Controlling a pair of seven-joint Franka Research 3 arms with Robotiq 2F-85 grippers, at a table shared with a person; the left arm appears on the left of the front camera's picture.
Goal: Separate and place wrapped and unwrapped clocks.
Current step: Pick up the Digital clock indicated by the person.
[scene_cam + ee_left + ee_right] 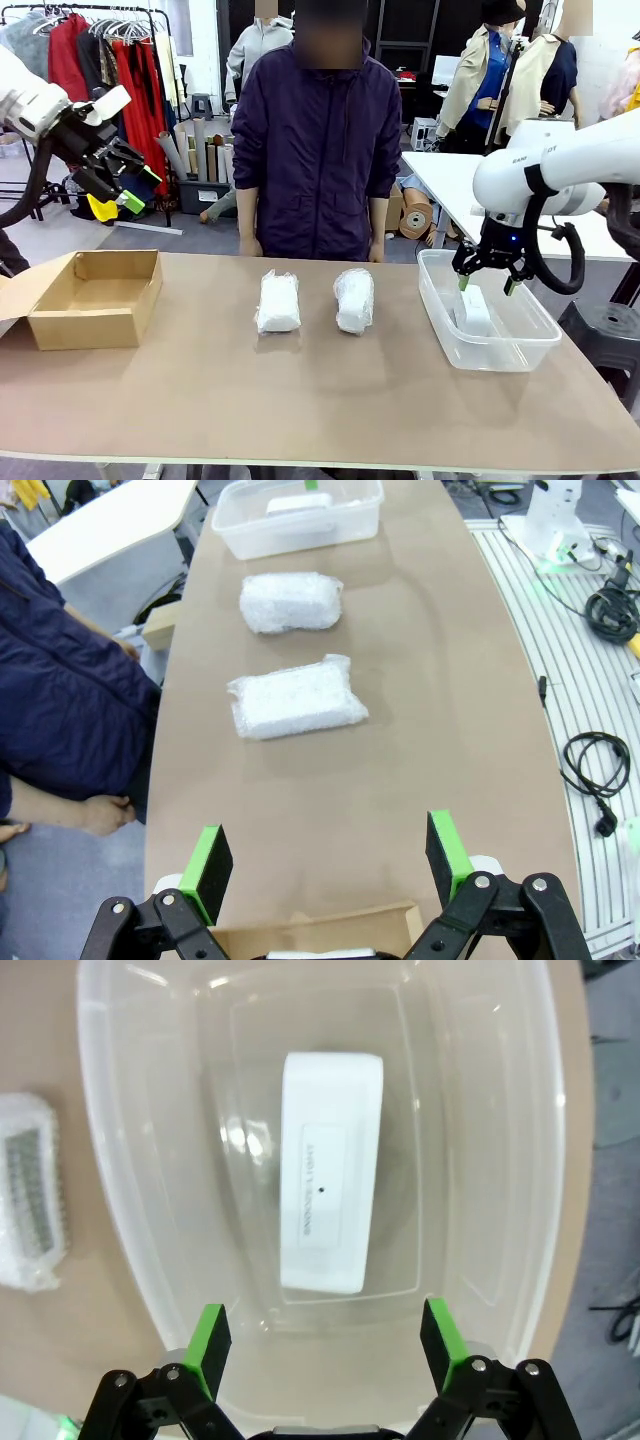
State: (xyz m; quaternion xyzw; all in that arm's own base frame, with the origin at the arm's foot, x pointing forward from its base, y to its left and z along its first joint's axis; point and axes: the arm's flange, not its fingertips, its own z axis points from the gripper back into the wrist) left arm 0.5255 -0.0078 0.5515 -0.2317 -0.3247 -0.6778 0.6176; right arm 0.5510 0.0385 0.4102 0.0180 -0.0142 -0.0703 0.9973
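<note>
Two wrapped clocks lie on the brown table: one (278,301) left of centre, the other (354,298) just right of it; the left wrist view has them as the nearer bundle (297,696) and the farther bundle (291,601). The unwrapped clock (328,1196), a smooth white block, rests inside the clear plastic bin (130,1220). My right gripper (487,284) hangs open just above that block (473,309) and touches nothing. High at the left, above the cardboard box (92,297), my left gripper (128,175) is open and empty.
A person in a dark jacket stands at the far edge, hands down by the table. The bin (489,310) sits at the right end. A box edge (330,930) lies under my left gripper. Cables lie on the floor off the table's side (595,780).
</note>
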